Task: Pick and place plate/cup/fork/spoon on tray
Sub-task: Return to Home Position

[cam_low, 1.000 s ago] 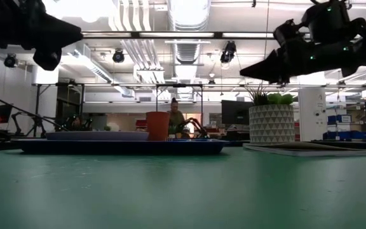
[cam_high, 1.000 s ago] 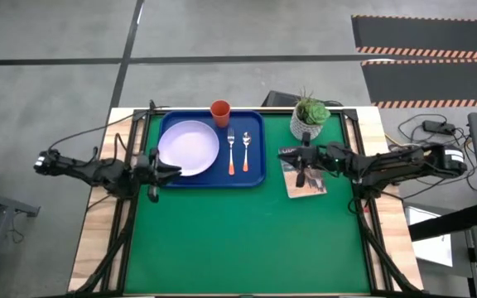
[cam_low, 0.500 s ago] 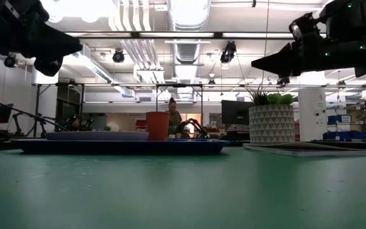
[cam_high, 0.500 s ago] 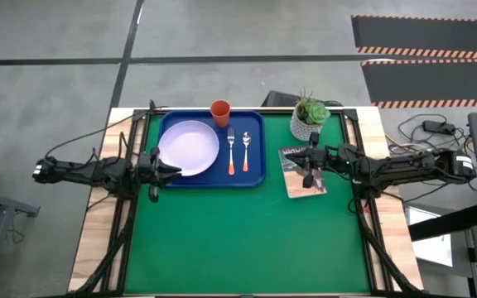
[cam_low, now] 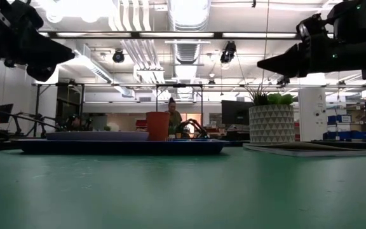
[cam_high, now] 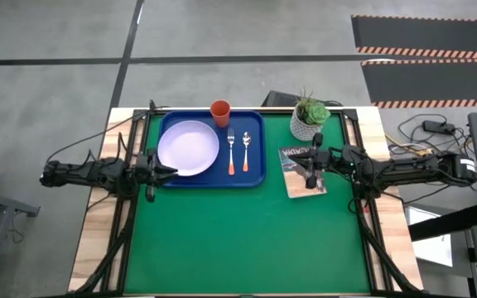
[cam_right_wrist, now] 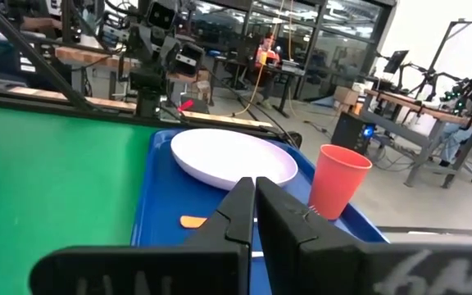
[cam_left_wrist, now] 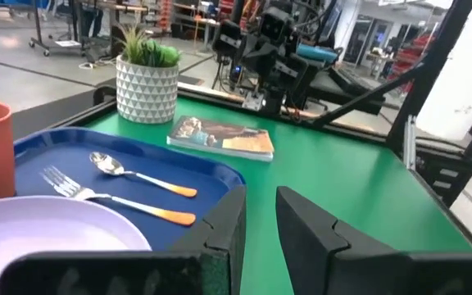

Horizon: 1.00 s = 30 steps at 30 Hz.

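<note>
On the green table [cam_high: 238, 240] we see the blue tray [cam_high: 257, 165] holding the lavender plate [cam_high: 188, 148], orange-handled fork [cam_high: 231, 153] and spoon [cam_high: 246, 151], and orange-red cup [cam_high: 220, 112] at its far rim. The left gripper [cam_high: 166, 171] hangs slightly parted beside the plate, the right gripper [cam_high: 307, 171] pinched together over a booklet [cam_high: 313, 190]; workshop [cam_low: 170, 76] beyond.

Both arms [cam_high: 98, 172] are looking matte black all over, built from chunky jointed segments, with thin black cables [cam_high: 98, 130] looping off them. The left gripper [cam_high: 171, 172], just beside one short end of the tray [cam_high: 255, 170], is showing two blocky, wedge-shaped dark fingers [cam_left_wrist: 220, 238]. The right gripper [cam_high: 305, 164], past the tray's opposite end, is tapering to a slim point. Tiny green lights [cam_low: 361, 46] are glowing on its arm.
</note>
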Each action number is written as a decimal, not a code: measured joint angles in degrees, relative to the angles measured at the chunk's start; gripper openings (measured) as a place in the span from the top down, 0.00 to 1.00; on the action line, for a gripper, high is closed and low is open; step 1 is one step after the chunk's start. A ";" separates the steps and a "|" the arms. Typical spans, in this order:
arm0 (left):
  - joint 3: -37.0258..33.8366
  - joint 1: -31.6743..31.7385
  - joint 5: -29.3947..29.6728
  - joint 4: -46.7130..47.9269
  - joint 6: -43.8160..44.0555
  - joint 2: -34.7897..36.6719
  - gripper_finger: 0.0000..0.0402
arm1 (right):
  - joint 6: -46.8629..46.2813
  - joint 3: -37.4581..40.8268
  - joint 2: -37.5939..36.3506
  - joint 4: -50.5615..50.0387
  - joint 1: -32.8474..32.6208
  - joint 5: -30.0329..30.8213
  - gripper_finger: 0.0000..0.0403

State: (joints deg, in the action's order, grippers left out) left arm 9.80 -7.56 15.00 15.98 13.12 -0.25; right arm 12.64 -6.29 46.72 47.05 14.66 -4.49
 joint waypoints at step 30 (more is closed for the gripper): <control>-7.76 0.00 -2.56 -14.65 0.02 -1.32 0.86 | 1.93 5.60 -3.58 8.25 0.02 0.02 0.98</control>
State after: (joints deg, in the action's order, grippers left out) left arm 2.04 -7.55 12.44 1.33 13.14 -1.58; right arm 14.58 -0.69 43.14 55.29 14.68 -4.47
